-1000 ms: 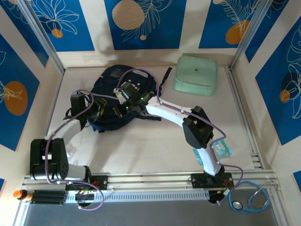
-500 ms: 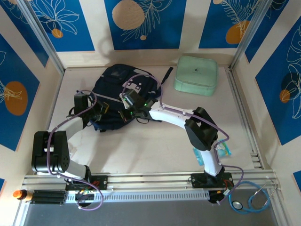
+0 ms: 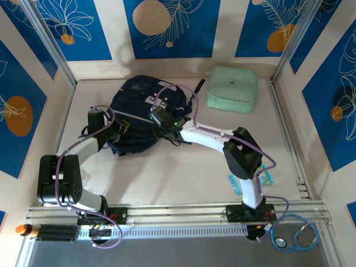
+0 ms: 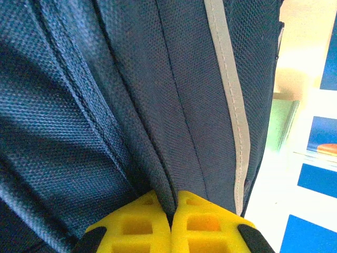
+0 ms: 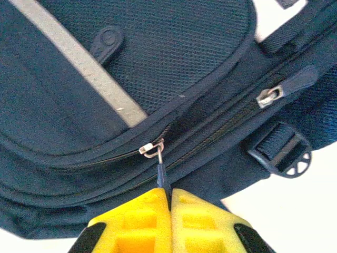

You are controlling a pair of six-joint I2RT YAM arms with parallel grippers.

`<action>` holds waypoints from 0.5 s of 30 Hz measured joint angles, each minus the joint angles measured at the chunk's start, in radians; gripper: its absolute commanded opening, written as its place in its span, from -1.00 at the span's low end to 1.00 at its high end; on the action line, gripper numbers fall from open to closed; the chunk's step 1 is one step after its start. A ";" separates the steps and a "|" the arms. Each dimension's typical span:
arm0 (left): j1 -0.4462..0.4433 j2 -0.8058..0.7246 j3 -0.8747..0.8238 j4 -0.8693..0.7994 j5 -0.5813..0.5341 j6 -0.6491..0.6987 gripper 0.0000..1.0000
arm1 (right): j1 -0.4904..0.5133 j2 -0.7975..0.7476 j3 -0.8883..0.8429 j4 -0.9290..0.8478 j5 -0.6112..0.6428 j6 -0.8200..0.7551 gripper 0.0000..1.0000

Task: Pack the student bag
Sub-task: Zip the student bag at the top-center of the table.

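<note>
- Far left: got the left gripper (image 4: 171, 224) clenched on a fold of navy fabric; looks like the anchor hold; only cloth between the pads, so could easily lose it under a hard tug
- Middle-back of the table: got the student bag (image 3: 136, 97) lying flat, pale stripe (image 5: 87, 66) across the front panel; can't tell how far open along that seam
- Just right of that: got the right gripper (image 5: 169, 211) pinched shut on the thin zip pull (image 5: 161, 176) hanging off the silver slider (image 5: 151, 149); reads as working the zip, judging by the grip
- Main worry: tiny tab, so easy to slip out of the yellow fingers when pulling off-line from the track; could also jam on the curve of the seam
- Other worry: might drag the whole bag instead of the zip on losing the left-side hold
- Close by on the right: second slider (image 5: 269, 96) and strap buckle (image 5: 281, 153); possible snag points
- Further right: mint-green case (image 3: 232, 89) near the bag but apart from it; no trouble there
</note>
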 measured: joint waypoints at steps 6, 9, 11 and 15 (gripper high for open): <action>-0.003 -0.002 0.004 -0.001 0.010 0.007 -1.00 | -0.011 0.016 0.058 -0.041 0.038 0.025 -1.00; -0.003 -0.002 0.009 -0.001 0.027 0.015 -1.00 | -0.023 0.031 0.090 -0.070 0.037 0.047 -1.00; -0.004 -0.001 0.014 -0.005 0.043 0.030 -1.00 | -0.032 0.031 0.095 -0.087 0.029 0.079 -1.00; -0.034 0.017 0.059 -0.055 0.078 0.077 -1.00 | -0.064 0.026 0.088 -0.103 -0.001 0.144 -1.00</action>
